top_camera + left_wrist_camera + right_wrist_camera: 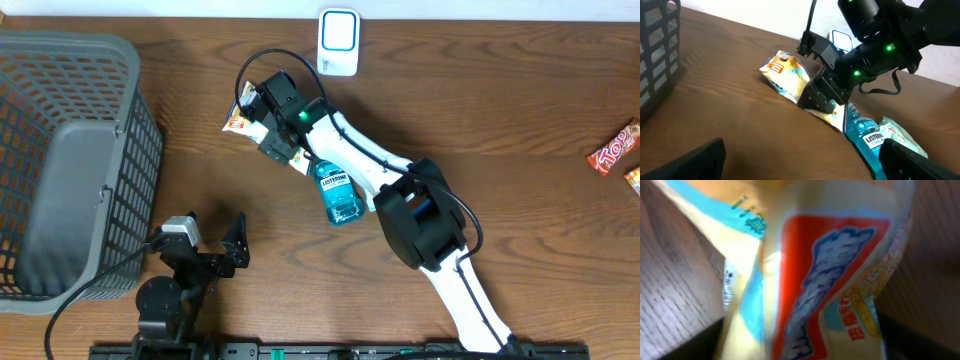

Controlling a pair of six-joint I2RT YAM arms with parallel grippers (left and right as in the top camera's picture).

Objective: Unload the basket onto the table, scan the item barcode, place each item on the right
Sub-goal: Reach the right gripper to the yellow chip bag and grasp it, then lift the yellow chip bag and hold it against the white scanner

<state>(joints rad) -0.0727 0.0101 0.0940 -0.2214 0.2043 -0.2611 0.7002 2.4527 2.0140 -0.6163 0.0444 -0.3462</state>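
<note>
We find the snack bag (238, 122) on the table at 11 o'clock, below the scanner (339, 42). The right claw (266, 130) sits over it; whether it is clamped we cannot tell. The left claw (212, 236), at 7 o'clock, stands apart, holding nothing.

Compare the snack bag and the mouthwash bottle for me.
The snack bag is a crinkled yellow and orange packet; the mouthwash bottle is see-through blue-green plastic. The snack bag sits under the right end effector; the mouthwash bottle lies clear of it, alongside the arm. Both lie on the wooden table.
</note>
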